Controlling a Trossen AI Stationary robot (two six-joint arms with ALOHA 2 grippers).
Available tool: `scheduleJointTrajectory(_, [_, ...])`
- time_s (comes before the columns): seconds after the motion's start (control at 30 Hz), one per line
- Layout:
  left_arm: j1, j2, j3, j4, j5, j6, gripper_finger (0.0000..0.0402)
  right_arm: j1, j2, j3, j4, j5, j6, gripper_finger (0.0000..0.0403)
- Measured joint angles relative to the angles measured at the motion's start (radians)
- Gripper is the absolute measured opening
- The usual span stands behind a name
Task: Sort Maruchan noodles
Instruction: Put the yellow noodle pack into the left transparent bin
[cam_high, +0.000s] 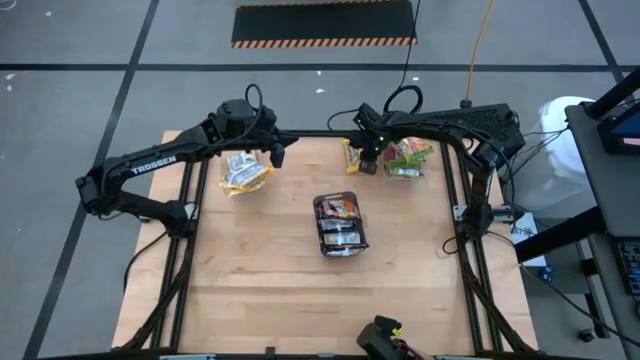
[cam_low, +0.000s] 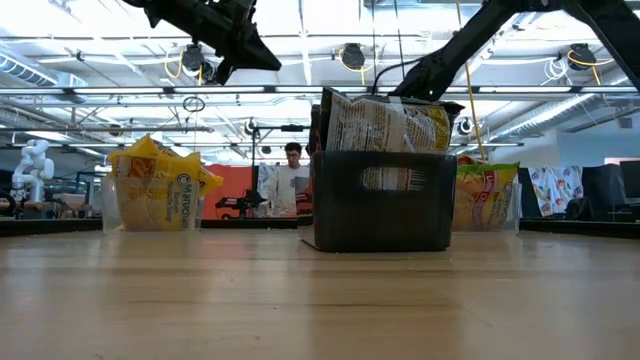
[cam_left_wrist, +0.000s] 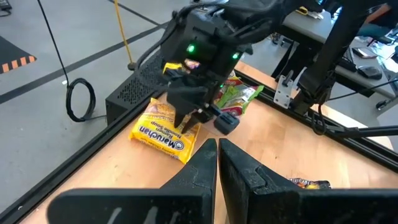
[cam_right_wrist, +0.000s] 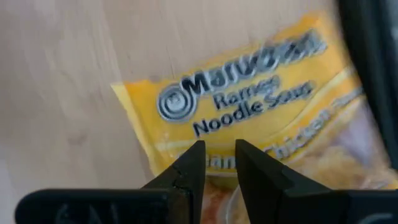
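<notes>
Right gripper over a yellow Maruchan packet at the table's far edge.

The wooden table (cam_high: 270, 270) carries a dark grey tray (cam_high: 340, 225) of brown packets (cam_high: 338, 208) at its centre, a clear tub of yellow packets (cam_high: 243, 173) at far left, and a clear tub of green-edged packets (cam_high: 408, 160) at far right. The left gripper (cam_high: 276, 152), fingers together and holding nothing, hangs beside the yellow tub. The right gripper (cam_high: 366, 160) hovers right above a loose yellow Maruchan packet (cam_right_wrist: 249, 118) lying flat on the wood beside the green-edged tub, its fingers (cam_right_wrist: 186, 168) slightly apart, not clamped on the packet. A person (cam_low: 292, 180) stands in the room beyond.
</notes>
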Motion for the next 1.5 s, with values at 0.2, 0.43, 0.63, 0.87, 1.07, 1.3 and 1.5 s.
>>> scheduleJointTrajectory(0.2, [0.000, 0.000, 0.000, 0.001, 0.000, -0.003, 0.0021, -0.001, 0.045, 0.005, 0.015, 0.036, 0.018, 0.0081])
scheduleJointTrajectory(0.43, [0.000, 0.000, 0.000, 0.001, 0.000, -0.004, 0.0021, 0.000, 0.049, 0.003, 0.043, 0.052, -0.010, 0.0079])
scheduleJointTrajectory(0.63, [0.000, 0.000, 0.000, 0.000, 0.000, -0.005, 0.0021, 0.006, 0.049, 0.002, 0.044, 0.054, -0.113, 0.0032])
scheduleJointTrajectory(0.87, [0.000, 0.000, 0.000, -0.002, 0.000, -0.010, 0.0021, 0.006, 0.047, 0.000, 0.072, 0.051, -0.139, 0.0002])
scheduleJointTrajectory(1.07, [0.000, 0.000, 0.000, -0.004, 0.000, -0.012, 0.0021, 0.008, 0.013, -0.005, 0.064, 0.038, -0.139, 0.0000])
scheduleJointTrajectory(1.3, [0.000, 0.000, 0.000, -0.040, 0.000, -0.041, 0.0021, 0.027, -0.055, -0.005, 0.073, 0.001, -0.123, 0.0000])
scheduleJointTrajectory(1.5, [-0.001, 0.000, 0.000, -0.048, 0.000, -0.047, 0.0021, 0.049, -0.118, -0.002, 0.096, 0.000, -0.113, 0.0000])
